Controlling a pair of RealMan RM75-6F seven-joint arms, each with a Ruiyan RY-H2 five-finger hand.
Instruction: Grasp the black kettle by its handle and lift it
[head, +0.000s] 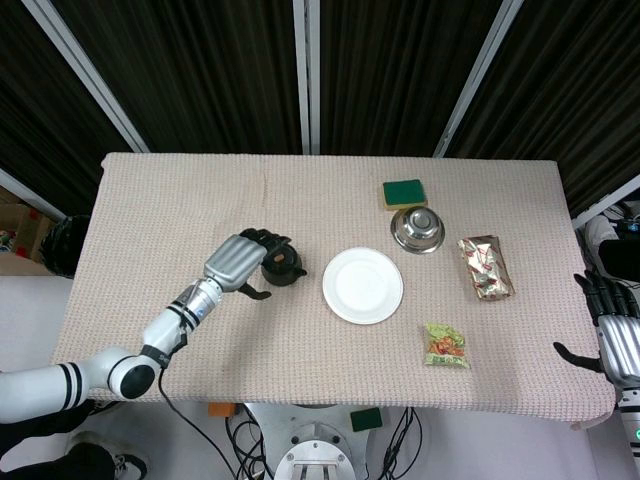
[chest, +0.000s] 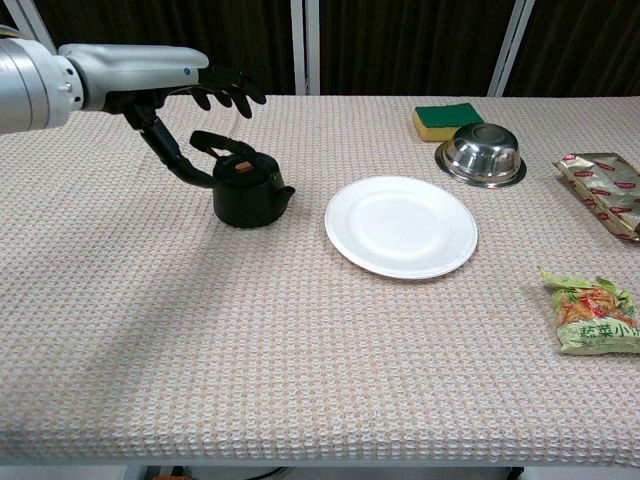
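Note:
The black kettle (head: 283, 268) (chest: 250, 195) stands upright on the woven table cloth, left of centre, its spout pointing toward the plate. Its arched handle (chest: 215, 141) rises over the lid on the left side. My left hand (head: 240, 260) (chest: 190, 90) hovers at the kettle's left. Its fingers are spread above and behind the handle, and its thumb reaches down beside the kettle body; nothing is gripped. My right hand (head: 615, 335) rests off the table's right edge with fingers apart, holding nothing.
A white plate (head: 363, 285) (chest: 400, 226) lies just right of the kettle. Farther right are a steel bowl (head: 417, 229) (chest: 480, 155), a green sponge (head: 404, 192) (chest: 447, 118), a foil snack bag (head: 485, 267) (chest: 600, 185) and a green snack packet (head: 445, 345) (chest: 592, 315).

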